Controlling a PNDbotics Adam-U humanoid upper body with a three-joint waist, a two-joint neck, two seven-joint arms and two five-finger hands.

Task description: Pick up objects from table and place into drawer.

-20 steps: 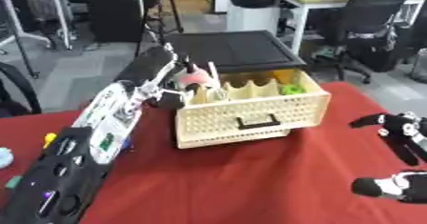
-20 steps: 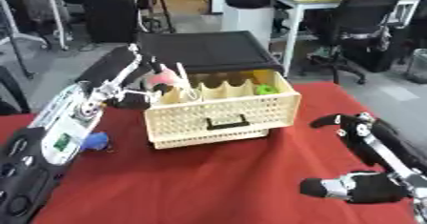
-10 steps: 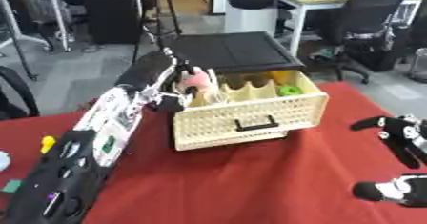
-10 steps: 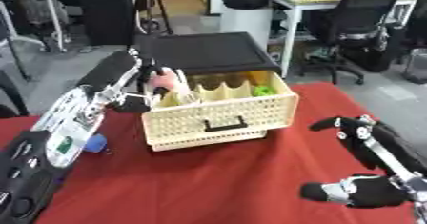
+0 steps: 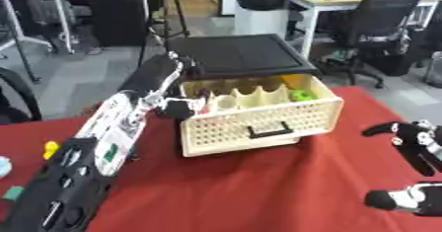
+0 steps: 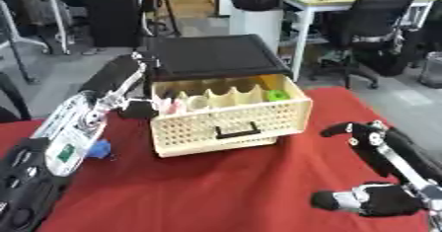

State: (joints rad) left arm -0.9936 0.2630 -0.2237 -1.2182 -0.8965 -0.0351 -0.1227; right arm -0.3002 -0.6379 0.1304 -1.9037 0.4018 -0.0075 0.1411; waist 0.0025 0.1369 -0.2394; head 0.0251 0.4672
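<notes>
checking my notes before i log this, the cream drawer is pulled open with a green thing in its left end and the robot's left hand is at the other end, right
Not quite. The green object sits in the right end of the open cream drawer, as the left eye view shows. The left hand is at the drawer's left end, where something pink lies just inside.

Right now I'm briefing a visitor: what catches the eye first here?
The cream drawer, pulled open under its black top at the table's middle, with a green thing inside. The left hand reaches into its left end; the right hand idles open at lower right over the red table.
</notes>
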